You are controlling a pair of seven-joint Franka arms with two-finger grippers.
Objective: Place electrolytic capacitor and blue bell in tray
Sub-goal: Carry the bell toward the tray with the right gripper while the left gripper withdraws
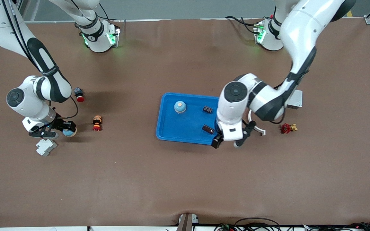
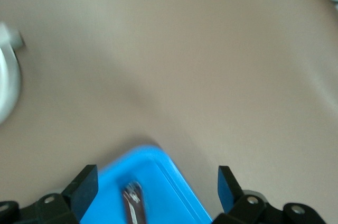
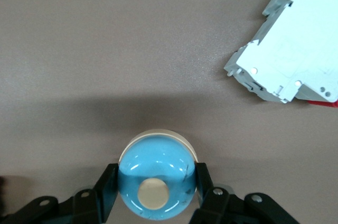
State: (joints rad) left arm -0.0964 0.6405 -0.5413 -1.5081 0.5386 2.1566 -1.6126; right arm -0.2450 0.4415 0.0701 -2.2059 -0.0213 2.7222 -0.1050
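Front view: at centre sits the tray (image 1: pixel 185 128), holding one bell (image 1: pixel 180 106) and two capacitors (image 1: pixel 207 109). The left gripper (image 1: pixel 228 143) hangs wide open over the tray's lower right corner. At far left, the right gripper (image 1: pixel 63 127) clamps a second bell (image 1: pixel 69 131), well apart from the tray toward the right arm's end.

Left wrist view: the spread fingers (image 2: pixel 83 188) frame the tray corner (image 2: pixel 158 182) and a capacitor (image 2: pixel 133 201) at bottom centre.

Right wrist view: the pads (image 3: pixel 110 192) squeeze the bell (image 3: pixel 157 182) at bottom centre; a white breaker (image 3: pixel 290 55) lies upper right.

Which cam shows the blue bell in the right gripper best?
Right wrist view: the blue bell fills the lower frame, clamped between the right gripper fingers. Front view shows it small and partly hidden by the gripper. Left wrist view doesn't show it.
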